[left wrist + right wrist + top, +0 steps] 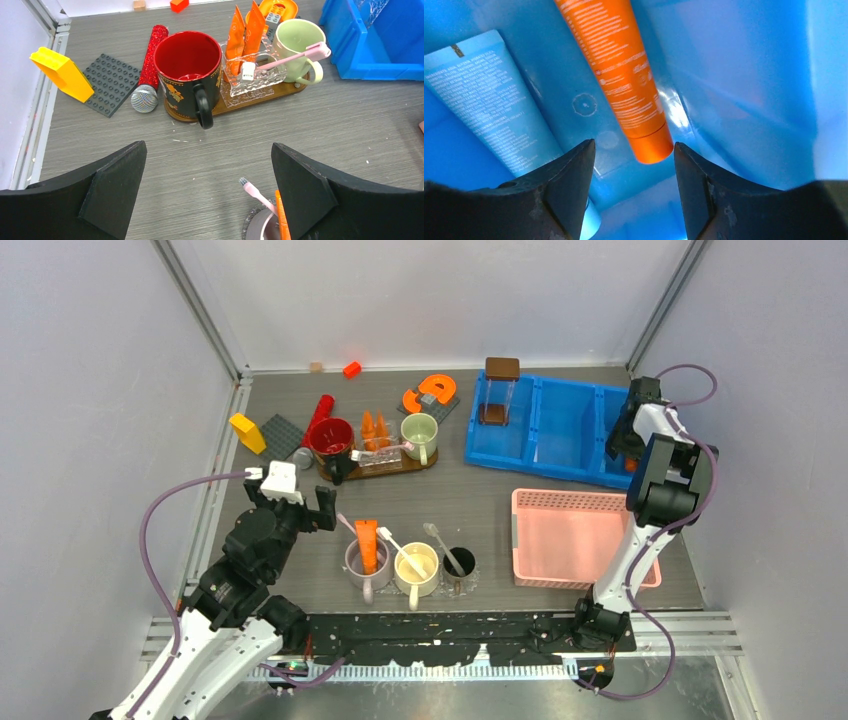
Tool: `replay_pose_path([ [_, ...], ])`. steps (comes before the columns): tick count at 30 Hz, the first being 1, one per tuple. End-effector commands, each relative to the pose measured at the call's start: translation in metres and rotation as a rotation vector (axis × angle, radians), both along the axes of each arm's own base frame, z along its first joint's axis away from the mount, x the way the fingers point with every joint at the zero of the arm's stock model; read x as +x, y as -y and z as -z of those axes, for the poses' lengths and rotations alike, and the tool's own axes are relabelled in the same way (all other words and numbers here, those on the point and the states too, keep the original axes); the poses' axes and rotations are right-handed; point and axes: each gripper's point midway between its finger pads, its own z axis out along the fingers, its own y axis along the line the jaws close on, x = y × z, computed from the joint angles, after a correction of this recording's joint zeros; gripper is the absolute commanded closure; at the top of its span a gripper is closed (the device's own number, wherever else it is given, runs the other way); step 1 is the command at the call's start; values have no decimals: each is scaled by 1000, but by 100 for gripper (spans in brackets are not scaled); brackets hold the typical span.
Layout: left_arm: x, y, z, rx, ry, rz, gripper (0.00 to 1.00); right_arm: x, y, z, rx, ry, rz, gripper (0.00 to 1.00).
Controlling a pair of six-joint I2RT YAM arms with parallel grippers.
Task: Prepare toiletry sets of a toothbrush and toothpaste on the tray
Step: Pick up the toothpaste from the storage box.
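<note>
A brown tray (428,462) holds a red mug (331,436), a glass holder with orange toothpaste tubes (374,430) and a green mug (419,432) with a pink toothbrush (295,55) across it. Nearer, a grey mug (365,565) holds a toothpaste tube (368,543) and a pink toothbrush (252,191). A cream mug (417,568) and a dark cup (458,565) each hold a toothbrush. My left gripper (207,147) is open and empty over bare table between tray and mugs. My right gripper (634,145) is open inside the blue bin, its jaws on either side of the cap of an orange tube (624,75).
A pale blue tube (489,105) lies beside the orange one in the blue bin (560,425). A pink basket (575,535) stands at the front right. A yellow block (247,432), a grey baseplate (283,435), a red microphone (147,65) and an orange C-shaped block (435,390) lie around the tray.
</note>
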Motion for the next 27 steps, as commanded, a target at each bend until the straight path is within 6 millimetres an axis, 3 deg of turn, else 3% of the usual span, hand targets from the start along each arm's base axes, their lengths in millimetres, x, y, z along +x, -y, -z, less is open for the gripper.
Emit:
replay_pose_path([
  [1, 3, 0, -15, -32, 56, -7, 0, 9, 3, 1, 34, 12, 0, 34],
  [8, 3, 0, -15, -32, 57, -7, 0, 11, -9, 9, 124, 7, -53, 37],
  [20, 2, 0, -16, -36, 61, -5, 0, 15, -19, 7, 189, 28, -82, 63],
  [27, 1, 1, -17, -40, 65, 4, 0, 20, -16, -20, 161, 86, -84, 80],
])
